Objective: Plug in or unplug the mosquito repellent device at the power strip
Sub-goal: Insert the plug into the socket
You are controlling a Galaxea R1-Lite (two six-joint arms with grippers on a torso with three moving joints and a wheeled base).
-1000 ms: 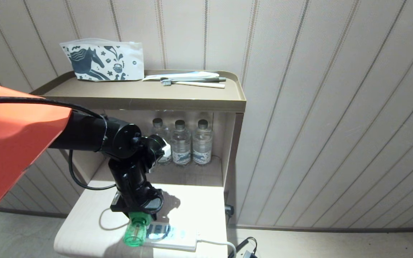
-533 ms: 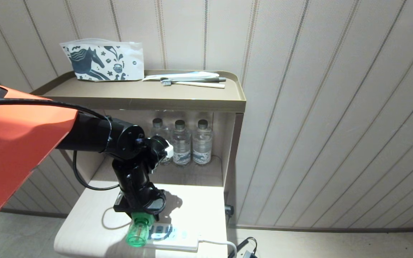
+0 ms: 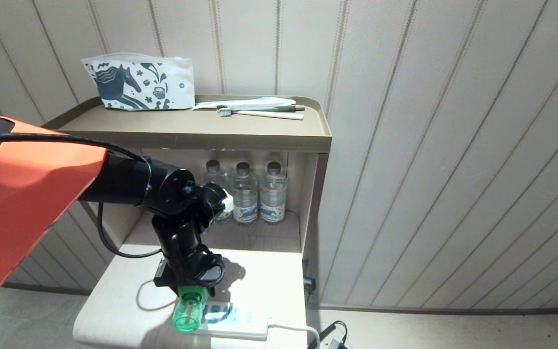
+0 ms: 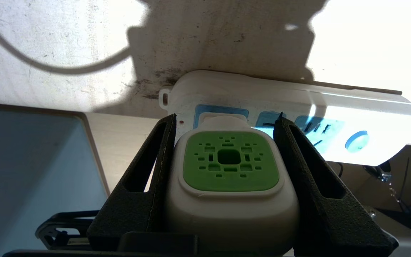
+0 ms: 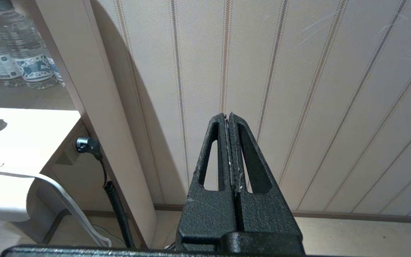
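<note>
**Left gripper holds the repellent device at the end socket of the power strip**

Nearest the robot, at the front edge of the pale lower table [image 3: 114, 300], the left gripper [image 3: 188, 295] points down and is clamped on the mosquito repellent device [image 3: 187, 315]. In the left wrist view its two black fingers [image 4: 148, 178] press against either side of the device's white head [image 4: 232, 200], whose green vented top faces the camera. In the head view the translucent green bottle sticks out toward the robot, below the gripper.

The device sits at the power strip [image 3: 240, 325], which lies flat along the table's front edge. Its plug end meets the first light-blue socket face at the strip's end; the prongs themselves are hidden, so how far they are seated cannot be told. Two more socket faces and a small blue button [image 4: 355, 140] lie beyond it along the strip, and a white cord [image 3: 298, 330] leaves the strip's far end toward the floor.

The right gripper [image 5: 229, 119] hangs off to the side facing the striped wall panel, its fingers pressed together on nothing.

Farther back, three water bottles [image 3: 244, 194] stand in a row in the cabinet's recess. On the brown top shelf [image 3: 187, 131] lie a horse-print pouch [image 3: 138, 82] and, beside it, toothbrushes [image 3: 259, 112].
</note>
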